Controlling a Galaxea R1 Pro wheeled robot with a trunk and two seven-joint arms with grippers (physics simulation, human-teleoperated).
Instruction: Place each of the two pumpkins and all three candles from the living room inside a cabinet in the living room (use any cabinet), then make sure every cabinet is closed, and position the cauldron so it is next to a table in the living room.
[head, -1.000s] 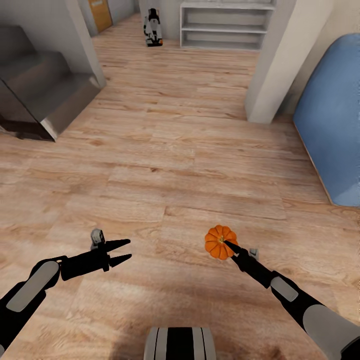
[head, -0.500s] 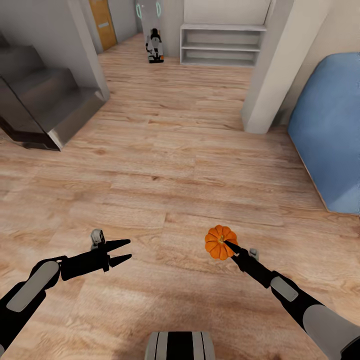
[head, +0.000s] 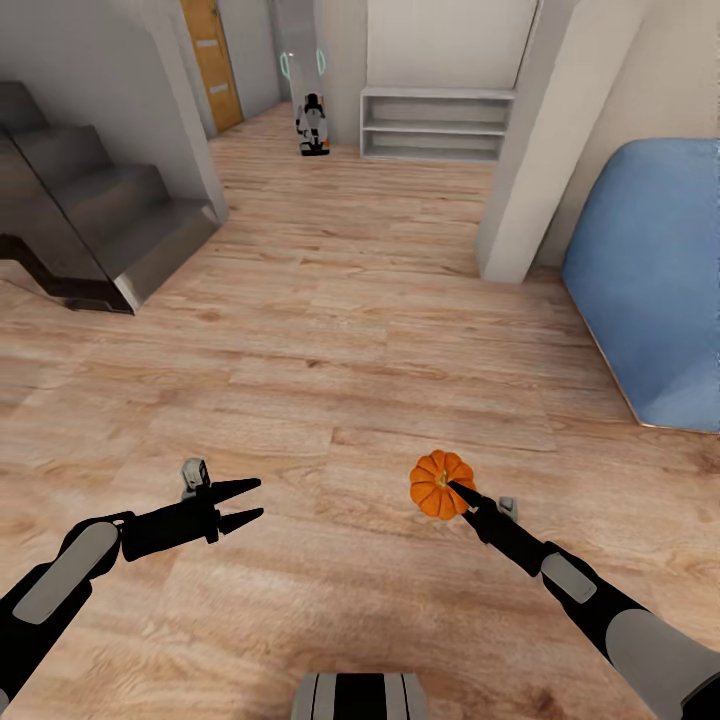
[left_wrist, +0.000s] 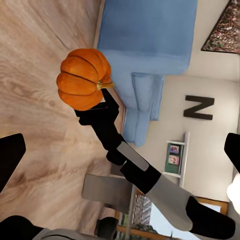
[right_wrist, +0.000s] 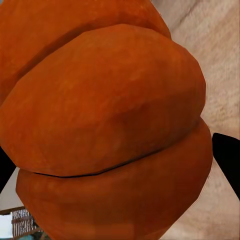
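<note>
A small orange pumpkin (head: 440, 484) is held clear of the wooden floor (head: 330, 340) by the right gripper (head: 458, 490), whose jaws are clamped on it. In the right wrist view the pumpkin's ribbed skin is seen very close, with a dark fingertip (right_wrist: 227, 155) at its edge. The left gripper (head: 248, 501) is held out over the floor with its jaws apart and nothing between them. A grey staircase (head: 95, 225) is seen at the left, a blue sofa (head: 650, 280) at the right, and a pale pillar (head: 530, 150) beside the sofa. White shelves (head: 435, 125) stand against the far wall, near an orange door (head: 212, 60).
</note>
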